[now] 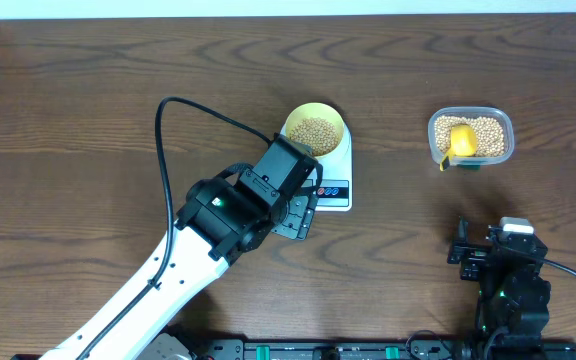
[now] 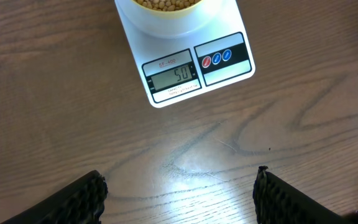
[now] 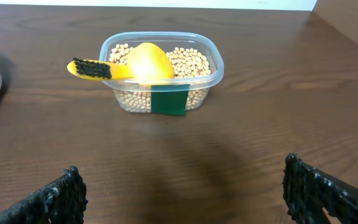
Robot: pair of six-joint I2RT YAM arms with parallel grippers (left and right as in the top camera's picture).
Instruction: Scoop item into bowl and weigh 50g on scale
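Note:
The pale yellow-green bowl (image 1: 315, 129) holds beige beans (image 1: 315, 133) and stands on the white scale (image 1: 333, 190). In the left wrist view the scale (image 2: 185, 62) shows its display (image 2: 174, 76) reading 50, with the bowl (image 2: 166, 9) at the top edge. My left gripper (image 1: 298, 215) (image 2: 180, 199) is open and empty, just in front of the scale above the table. My right gripper (image 1: 473, 248) (image 3: 182, 193) is open and empty, near the front right, facing the clear tub.
A clear plastic tub (image 1: 471, 137) (image 3: 161, 71) of beans stands at the back right, with a yellow scoop (image 1: 460, 141) (image 3: 138, 62) resting in it, its handle over the left rim. The left arm's black cable (image 1: 168, 150) loops over the table.

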